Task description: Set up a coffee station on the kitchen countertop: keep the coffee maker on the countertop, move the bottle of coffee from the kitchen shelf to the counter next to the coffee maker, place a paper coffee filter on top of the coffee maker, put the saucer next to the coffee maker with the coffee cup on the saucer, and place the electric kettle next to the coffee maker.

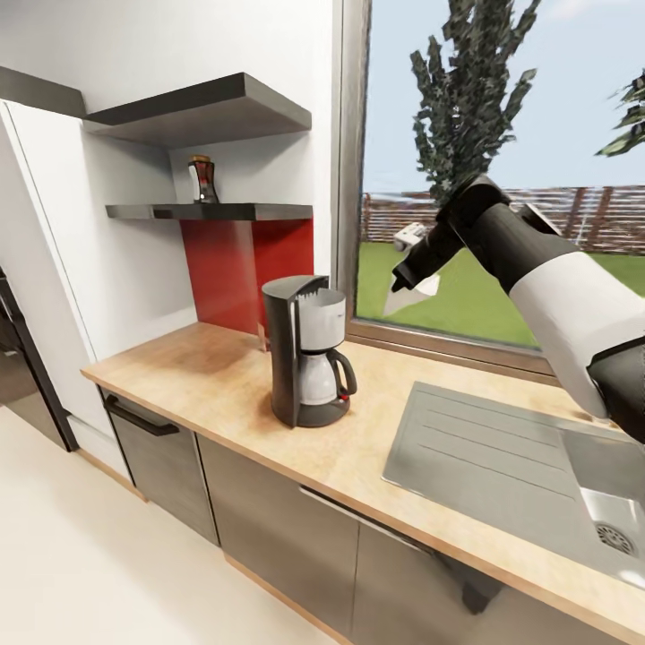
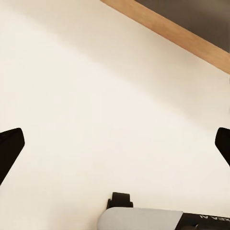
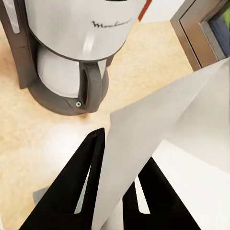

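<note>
Fingers (image 3: 79, 191) of my right gripper (image 3: 117, 187) stand clamped on the paper filter (image 3: 158, 139), a thin white sheet that fans out wide past the black tips. From the head camera I see that gripper (image 1: 414, 273) raised in front of the window (image 1: 502, 170), above the countertop (image 1: 358, 448) and to the right of the coffee maker (image 1: 305, 349), filter (image 1: 414, 294) hanging pale beneath it. My left gripper's (image 2: 115, 143) two dark tips sit wide apart over a pale floor (image 2: 96, 96). Beyond the filter, the right wrist camera reads "Moulinex" in script on the maker's (image 3: 72, 52) silvery housing, above a pale carafe with a dark handle. The machine stands upright on the light wood worktop, left of the steel sink (image 1: 520, 457). Farther back, the coffee bottle (image 1: 203, 179) stands on the thin dark shelf (image 1: 210, 211) above a red panel (image 1: 246, 269); its label is too small to read.
</note>
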Tool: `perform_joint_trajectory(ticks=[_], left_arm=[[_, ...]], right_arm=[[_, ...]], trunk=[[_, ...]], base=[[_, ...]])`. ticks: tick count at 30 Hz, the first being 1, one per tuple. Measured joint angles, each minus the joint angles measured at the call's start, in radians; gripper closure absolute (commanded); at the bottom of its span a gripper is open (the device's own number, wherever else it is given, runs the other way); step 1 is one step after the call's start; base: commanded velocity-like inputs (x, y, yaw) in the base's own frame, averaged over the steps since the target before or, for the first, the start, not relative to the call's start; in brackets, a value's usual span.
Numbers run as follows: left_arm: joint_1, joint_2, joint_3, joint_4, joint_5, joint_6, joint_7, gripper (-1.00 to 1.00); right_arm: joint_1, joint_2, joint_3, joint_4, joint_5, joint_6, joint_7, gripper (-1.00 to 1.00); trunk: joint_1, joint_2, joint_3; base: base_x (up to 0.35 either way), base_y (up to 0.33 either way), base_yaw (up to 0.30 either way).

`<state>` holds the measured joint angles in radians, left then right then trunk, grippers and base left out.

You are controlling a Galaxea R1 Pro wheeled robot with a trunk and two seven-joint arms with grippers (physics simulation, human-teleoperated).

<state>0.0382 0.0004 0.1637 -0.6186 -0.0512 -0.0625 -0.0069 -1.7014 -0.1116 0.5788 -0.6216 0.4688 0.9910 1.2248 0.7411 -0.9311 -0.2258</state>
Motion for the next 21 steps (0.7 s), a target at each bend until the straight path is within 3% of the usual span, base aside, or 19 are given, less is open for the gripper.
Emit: perform_joint_trajectory(ticks=[8,21], left_arm=[[0.000,0.001,0.000,0.001,0.000,0.000,0.000,-1.00],[0.000,0.001,0.000,0.001,0.000,0.000,0.000,-1.00]], right_arm=[[-0.017,0.012,0.000,-0.003,0.012,0.001,0.007,1.00],[-0.024,0.026,0.000,-0.010,0.012,0.001,0.007,1.00]], trunk=[[0.000,0.000,0.000],[0.000,0.000,0.000]], base=[[0.050,0.046,0.000],[0.230,0.220,0.000]])
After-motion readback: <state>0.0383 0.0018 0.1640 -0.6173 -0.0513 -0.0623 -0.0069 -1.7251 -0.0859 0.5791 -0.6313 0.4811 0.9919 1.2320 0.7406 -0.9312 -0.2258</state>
